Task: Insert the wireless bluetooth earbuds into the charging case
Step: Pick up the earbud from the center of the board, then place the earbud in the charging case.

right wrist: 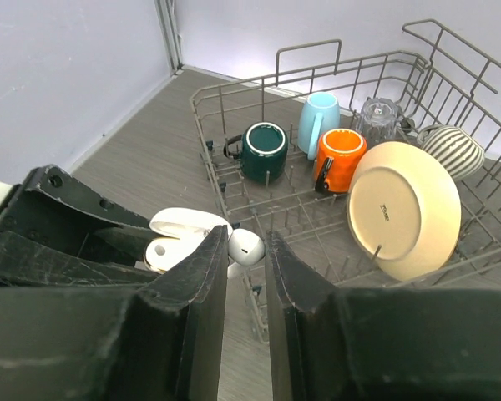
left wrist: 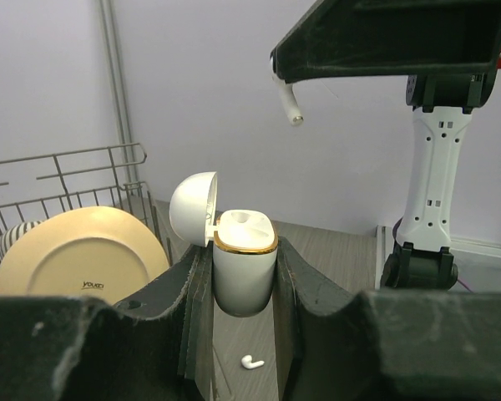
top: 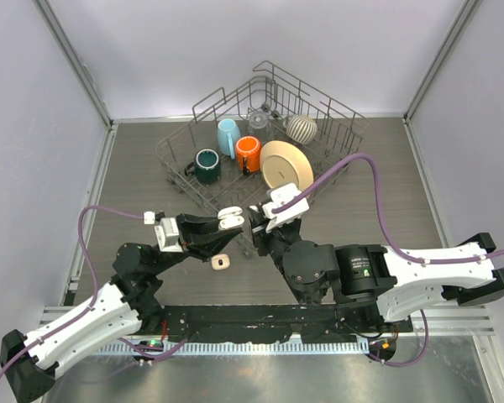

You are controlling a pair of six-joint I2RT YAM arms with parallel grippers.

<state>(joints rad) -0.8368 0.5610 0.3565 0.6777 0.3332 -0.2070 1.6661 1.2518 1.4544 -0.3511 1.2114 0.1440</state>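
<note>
We find the rack [top: 323,164] at the back of the table [top: 386,185], with the mugs [top: 228,136] left of the plate [top: 286,164] inside it. Before the rack, the case [left wrist: 245,267] sits between the fingers of the left gripper [left wrist: 243,251]. Above and just right of it one earbud [left wrist: 289,102] hangs in the right gripper [right wrist: 246,244], and another earbud [left wrist: 252,362] lies on the table beneath.

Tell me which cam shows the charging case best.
Left wrist: the charging case sits centred in the left gripper, lid open, gold rim and one slot clear. Right wrist shows it half hidden behind the right gripper; top external only a small white shape.
</note>
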